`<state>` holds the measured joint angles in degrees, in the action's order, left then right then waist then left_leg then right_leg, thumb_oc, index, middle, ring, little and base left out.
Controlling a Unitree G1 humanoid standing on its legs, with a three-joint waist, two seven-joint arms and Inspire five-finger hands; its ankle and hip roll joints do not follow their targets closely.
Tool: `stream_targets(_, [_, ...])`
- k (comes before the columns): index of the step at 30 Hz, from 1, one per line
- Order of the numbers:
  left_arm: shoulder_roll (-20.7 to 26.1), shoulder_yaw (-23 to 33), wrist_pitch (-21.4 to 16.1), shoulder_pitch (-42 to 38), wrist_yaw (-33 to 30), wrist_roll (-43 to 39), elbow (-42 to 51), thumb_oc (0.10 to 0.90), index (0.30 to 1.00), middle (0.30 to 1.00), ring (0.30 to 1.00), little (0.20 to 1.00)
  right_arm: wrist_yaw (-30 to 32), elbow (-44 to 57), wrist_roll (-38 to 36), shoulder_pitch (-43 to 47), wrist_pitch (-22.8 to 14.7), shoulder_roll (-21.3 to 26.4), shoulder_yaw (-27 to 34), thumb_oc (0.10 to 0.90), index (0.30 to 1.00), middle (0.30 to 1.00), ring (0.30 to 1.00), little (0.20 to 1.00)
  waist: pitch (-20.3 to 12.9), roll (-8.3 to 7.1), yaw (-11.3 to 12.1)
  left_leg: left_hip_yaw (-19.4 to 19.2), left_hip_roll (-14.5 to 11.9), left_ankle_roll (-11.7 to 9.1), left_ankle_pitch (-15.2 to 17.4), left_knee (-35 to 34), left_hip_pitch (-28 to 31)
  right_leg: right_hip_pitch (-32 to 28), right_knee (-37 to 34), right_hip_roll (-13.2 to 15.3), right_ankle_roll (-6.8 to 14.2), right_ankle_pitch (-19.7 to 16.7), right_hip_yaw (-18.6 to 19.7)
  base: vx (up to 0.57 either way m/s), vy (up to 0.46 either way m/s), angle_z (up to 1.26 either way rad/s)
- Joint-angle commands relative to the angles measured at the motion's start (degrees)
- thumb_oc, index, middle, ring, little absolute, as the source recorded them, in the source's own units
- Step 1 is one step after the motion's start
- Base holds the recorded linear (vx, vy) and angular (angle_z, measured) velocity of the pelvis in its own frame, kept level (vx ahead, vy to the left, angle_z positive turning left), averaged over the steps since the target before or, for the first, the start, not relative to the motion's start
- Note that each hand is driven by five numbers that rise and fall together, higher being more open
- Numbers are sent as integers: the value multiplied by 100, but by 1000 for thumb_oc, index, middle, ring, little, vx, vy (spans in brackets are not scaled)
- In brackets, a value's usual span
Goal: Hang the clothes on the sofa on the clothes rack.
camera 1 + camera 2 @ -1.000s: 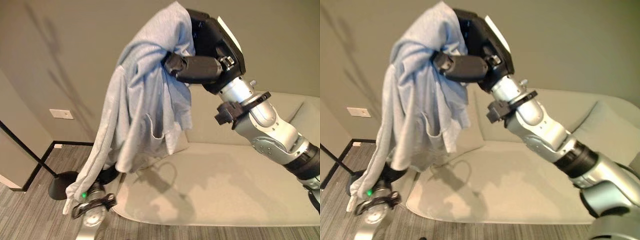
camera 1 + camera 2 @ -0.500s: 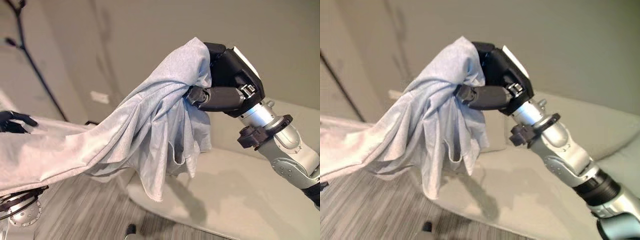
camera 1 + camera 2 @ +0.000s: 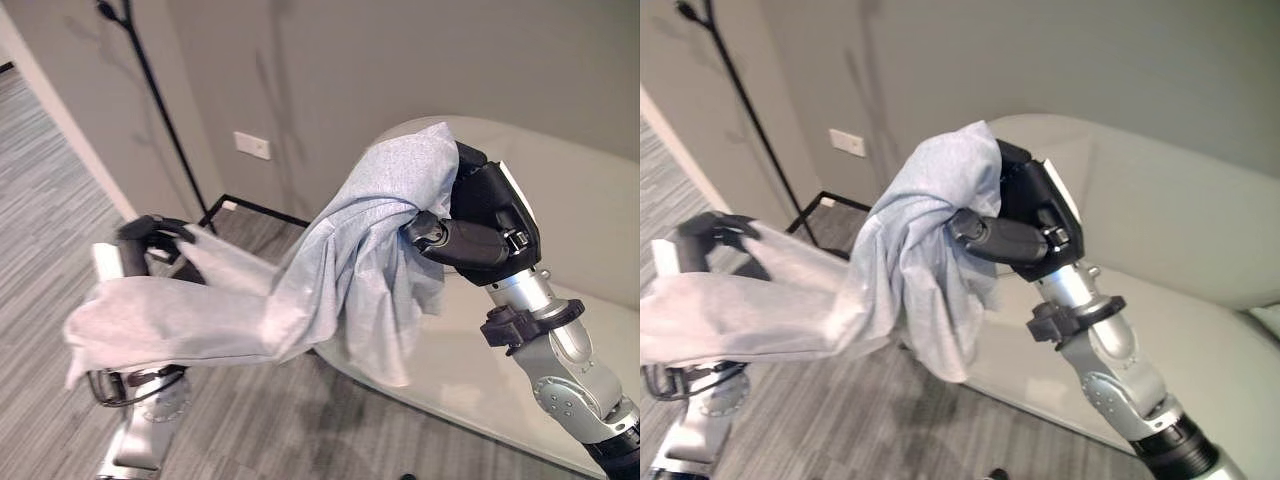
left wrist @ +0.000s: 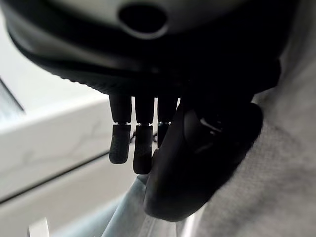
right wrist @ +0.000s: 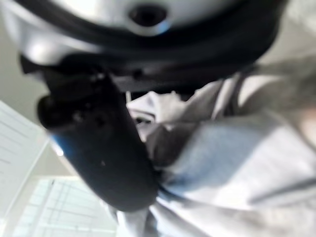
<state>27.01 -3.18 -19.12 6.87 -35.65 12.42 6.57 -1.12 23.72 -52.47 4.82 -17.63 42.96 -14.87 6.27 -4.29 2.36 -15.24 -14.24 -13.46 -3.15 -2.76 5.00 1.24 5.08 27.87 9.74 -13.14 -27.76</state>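
A light grey garment (image 3: 340, 260) stretches between my two hands above the floor. My right hand (image 3: 480, 225) is raised in front of the sofa and shut on one bunched end, which drapes over its top; the cloth (image 5: 232, 148) lies against its thumb. My left hand (image 3: 150, 232) sits lower left with its dark fingers curled over the other end, which hangs across it in a wide fold. Its curled fingers (image 4: 136, 143) show beside the cloth (image 4: 266, 187). The black clothes rack pole (image 3: 160, 110) rises behind my left hand, near the wall.
A pale green sofa (image 3: 590, 200) curves along the right side, its seat (image 3: 1200, 350) below my right arm. A black skirting board runs along the foot of the wall behind the rack. A white wall outlet (image 3: 251, 146) is on the grey wall. Grey striped carpet (image 3: 50, 180) spreads to the left.
The view has swung left, bringing the rack pole further in. My left hand has come up holding the garment's lower end, so the cloth now spans both hands instead of hanging down.
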Motion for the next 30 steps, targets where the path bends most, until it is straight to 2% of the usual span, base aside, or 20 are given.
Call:
stream_targets(1, [370, 399, -531, -132, -2, 27, 602, 400, 300, 300, 300, 300, 61, 730, 459, 336, -567, 359, 636, 400, 300, 300, 300, 300, -632, 96, 127, 373, -334, 127, 361, 824, -277, -45, -466, 323, 526, -847, -210, -111, 473, 7])
stream_targets(3, [564, 317, -539, -258, 85, 37, 624, 400, 300, 300, 300, 300, 83, 794, 666, -21, -546, -21, 855, 400, 300, 300, 300, 300, -494, -90, 138, 567, 4, 316, 718, 971, -589, -111, -506, 570, 526, -1112, -251, -108, 360, 22])
stream_targets(4, [566, 314, -539, -260, 84, 37, 623, 400, 300, 300, 300, 300, 83, 797, 667, -25, -545, -23, 859, 400, 300, 300, 300, 300, -496, -93, 136, 572, 6, 317, 719, 974, -594, -113, -507, 572, 526, -1113, -257, -74, 263, 68])
stream_targets(5, [671, 273, -525, -348, 44, 123, 536, 400, 300, 300, 300, 300, 96, 803, 733, -141, -539, -189, 933, 400, 300, 300, 300, 300, -441, -143, 109, 687, 164, 427, 765, 954, -675, -115, -527, 599, 526, -1167, -161, -66, 291, 95])
stream_targets(6, [719, 239, -484, -507, -44, 137, 469, 400, 300, 300, 300, 300, 209, 743, 866, -213, -574, -391, 859, 400, 300, 300, 300, 300, -329, -194, -6, 846, 386, 625, 741, 938, -782, -8, -425, 497, 514, -1267, 373, -74, 298, 82])
stream_targets(8, [725, 240, -486, -517, -47, 139, 463, 400, 300, 300, 300, 300, 213, 740, 870, -202, -575, -397, 858, 400, 300, 300, 300, 300, -344, -238, -15, 841, 440, 645, 716, 931, -813, 36, -416, 552, 522, -1281, 389, -24, 299, 81])
stream_targets(9, [563, 88, -519, -656, -124, 0, 387, 400, 300, 300, 300, 300, 155, 871, 770, -513, -656, -293, 894, 400, 300, 300, 300, 300, -261, -216, -246, 892, 699, 924, 562, 711, -710, 258, -1, -382, 105, -337, 1419, 37, 564, 74])
stream_targets(11, [456, -43, -521, -616, 151, -223, 390, 400, 300, 300, 300, 300, 59, 998, 711, -875, -666, -63, 1239, 400, 300, 300, 300, 300, -268, -183, -391, 940, 967, 1150, 422, 398, -496, 455, 638, -1419, -215, 588, 1630, 82, 627, 82])
stream_targets(13, [428, -57, -484, -591, 237, -284, 386, 400, 300, 300, 300, 300, 29, 993, 703, -951, -657, -40, 1257, 400, 300, 300, 300, 300, -278, -208, -401, 920, 1048, 1184, 405, 298, -403, 454, 689, -1651, -277, 712, 1538, 85, 234, 22])
stream_targets(14, [372, -108, -425, -629, 380, -366, 328, 400, 300, 300, 300, 300, -61, 971, 623, -1007, -644, 28, 1223, 400, 300, 300, 300, 300, -281, -283, -460, 898, 1130, 1201, 441, 192, -239, 556, 651, -2165, -359, 906, 1590, 129, 122, -11])
stream_targets(15, [337, -121, -389, -682, 404, -382, 294, 400, 300, 300, 300, 300, -87, 941, 580, -1008, -644, 76, 1235, 400, 300, 300, 300, 300, -281, -330, -525, 921, 1187, 1209, 464, 167, -179, 670, 575, -2442, -382, 923, 1763, 122, 122, -15])
stream_targets(16, [337, -122, -389, -688, 404, -382, 292, 400, 300, 300, 300, 300, -89, 938, 577, -1004, -646, 75, 1237, 400, 300, 300, 300, 300, -291, -333, -524, 919, 1191, 1211, 442, 161, -199, 684, 554, -2440, -386, 897, 1764, 165, 121, -25])
stream_targets(17, [214, -164, -397, -784, 404, -437, 253, 400, 300, 300, 300, 300, -110, 902, 488, -1089, -641, 103, 1315, 400, 300, 300, 300, 300, -282, -421, -687, 1057, 1391, 1276, 498, 133, -104, 888, 389, -2882, -393, 789, 2156, 114, 83, -21])
stream_targets(18, [214, -164, -398, -784, 404, -437, 252, 400, 300, 300, 300, 300, -110, 903, 487, -1090, -641, 104, 1316, 400, 300, 300, 300, 300, -282, -419, -686, 1057, 1390, 1276, 499, 133, -104, 887, 388, -2883, -393, 788, 2156, 220, 114, 10])
stream_targets(20, [101, -352, -395, -965, 492, -461, 220, 400, 300, 300, 300, 300, -40, 977, 426, -1328, -707, 127, 1593, 400, 300, 300, 300, 300, -331, -535, -926, 1411, 1631, 1352, 609, 166, -42, 722, 20, -3089, -515, 706, 2774, 165, 33, 23])
stream_targets(24, [-90, -351, -485, -864, 683, -438, 318, 400, 300, 300, 300, 300, -167, 950, 475, -1469, -673, 100, 1645, 400, 300, 300, 300, 300, -490, -493, -939, 1397, 1684, 1249, 898, 571, -26, 433, -280, -2976, -606, 615, 2755, 174, 5, 76])
stream_targets(26, [-147, -384, -563, -843, 751, -611, 407, 400, 300, 300, 300, 300, -195, 928, 483, -1468, -662, 119, 1706, 400, 300, 300, 300, 300, -448, -453, -948, 1185, 1586, 1096, 860, 1372, -262, 225, -485, -2888, -626, 588, 2700, 142, -3, 24])
stream_targets(27, [-122, -374, -576, -767, 778, -674, 444, 400, 300, 300, 300, 300, -121, 826, 592, -1341, -626, 134, 1610, 400, 300, 300, 300, 300, -367, -484, -899, 756, 1318, 915, 587, 2488, -690, 7, -636, -2771, -698, 590, 2614, 133, -28, 45])
stream_targets(28, [-122, -358, -570, -728, 765, -709, 442, 400, 300, 300, 300, 300, -43, 770, 678, -1251, -605, 131, 1508, 400, 300, 300, 300, 300, -339, -506, -844, 637, 1206, 905, 510, 2967, -888, -74, -695, -2747, -729, 600, 2626, 88, -26, 43])
stream_targets(30, [-127, -318, -550, -676, 740, -737, 424, 400, 300, 300, 300, 300, 15, 771, 763, -1185, -596, 118, 1421, 400, 300, 300, 300, 300, -338, -524, -817, 478, 987, 921, 502, 3192, -1049, -139, -743, -2729, -740, 633, 2628, 130, -5, 7])
